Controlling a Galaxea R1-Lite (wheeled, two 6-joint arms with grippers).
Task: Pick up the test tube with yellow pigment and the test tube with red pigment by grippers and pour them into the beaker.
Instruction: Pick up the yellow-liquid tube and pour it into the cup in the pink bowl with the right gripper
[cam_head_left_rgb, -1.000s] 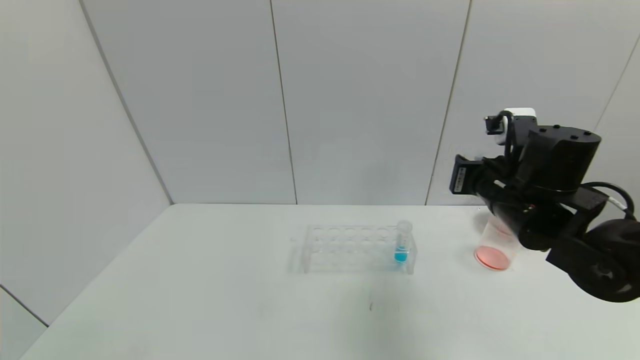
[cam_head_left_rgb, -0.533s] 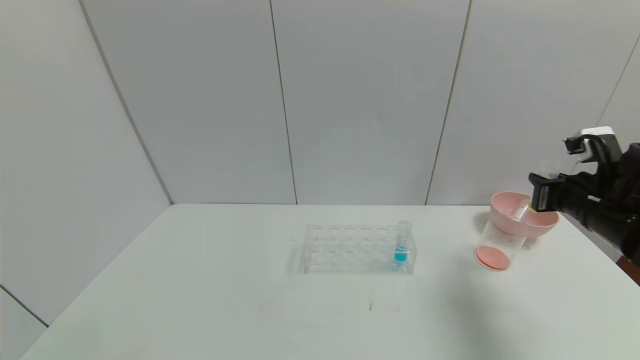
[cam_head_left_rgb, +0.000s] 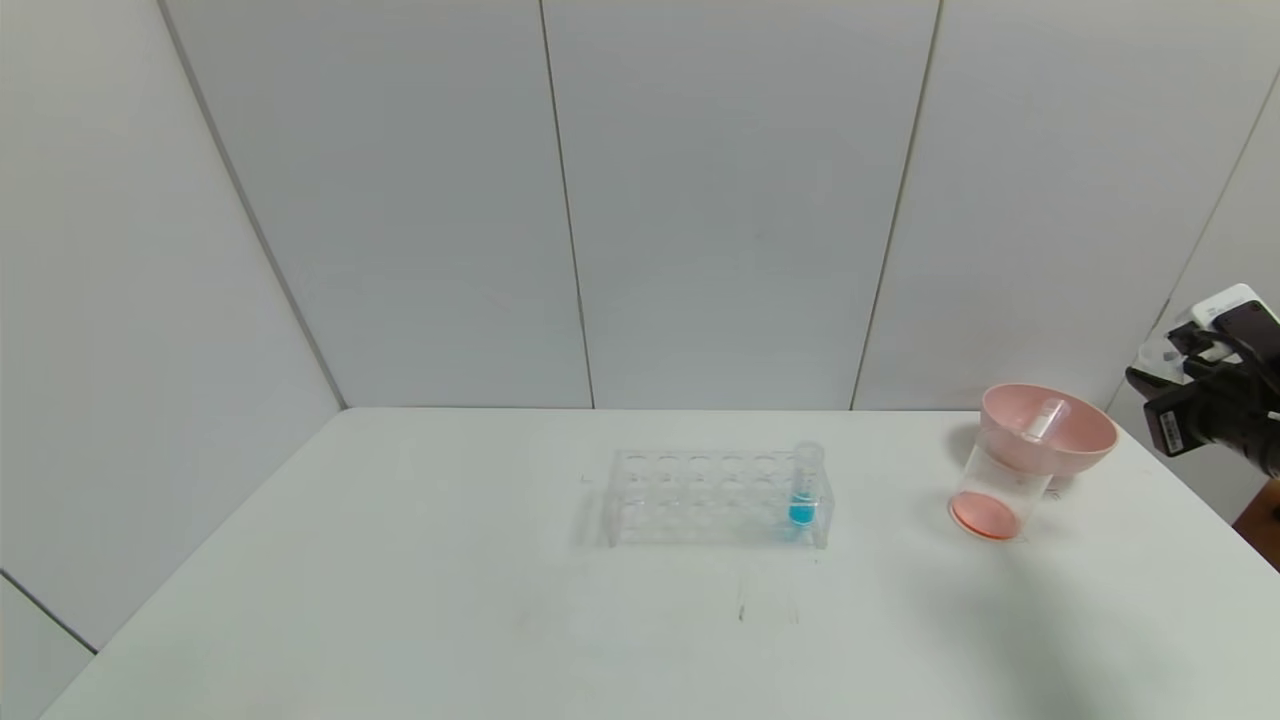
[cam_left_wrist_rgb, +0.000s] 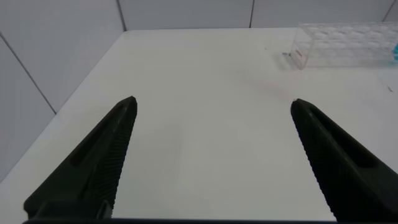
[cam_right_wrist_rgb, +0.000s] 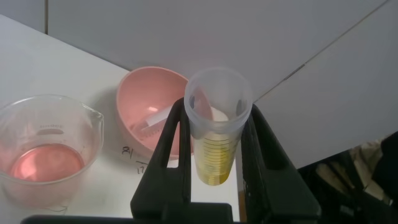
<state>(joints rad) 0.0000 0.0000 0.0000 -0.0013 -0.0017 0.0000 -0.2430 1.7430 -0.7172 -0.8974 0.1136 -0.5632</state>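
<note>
Head view: the right gripper (cam_head_left_rgb: 1165, 400) is seen at the far right edge, beyond the table's (cam_head_left_rgb: 450, 600) right side, raised above it. The beaker (cam_head_left_rgb: 995, 495), with red-orange liquid pooled at its bottom, stands toward the table's centre from that gripper, just in front of the pink bowl (cam_head_left_rgb: 1090, 440). An empty tube (cam_head_left_rgb: 1042, 418) is seen lying slanted in the bowl. The tube rack (cam_head_left_rgb: 710, 497) sits mid-table with only a blue tube (cam_head_left_rgb: 803, 488) in its right end. The left arm is not in view here.

Left wrist view: the left gripper (cam_left_wrist_rgb: 214, 155) is held with fingers spread wide and empty, well above bare table, the rack's end well away. It is judged idle.

Right wrist view: the test tube with yellow pigment (cam_right_wrist_rgb: 217, 127) is clamped between the right gripper's fingers (cam_right_wrist_rgb: 171, 155), its long axis running across the fingers, about upright, its open mouth pointing up, above the fingers, yellow liquid settled at the base. The beaker lies off to one side, past the bowl, so a sideways carry before tipping seems required.
</note>
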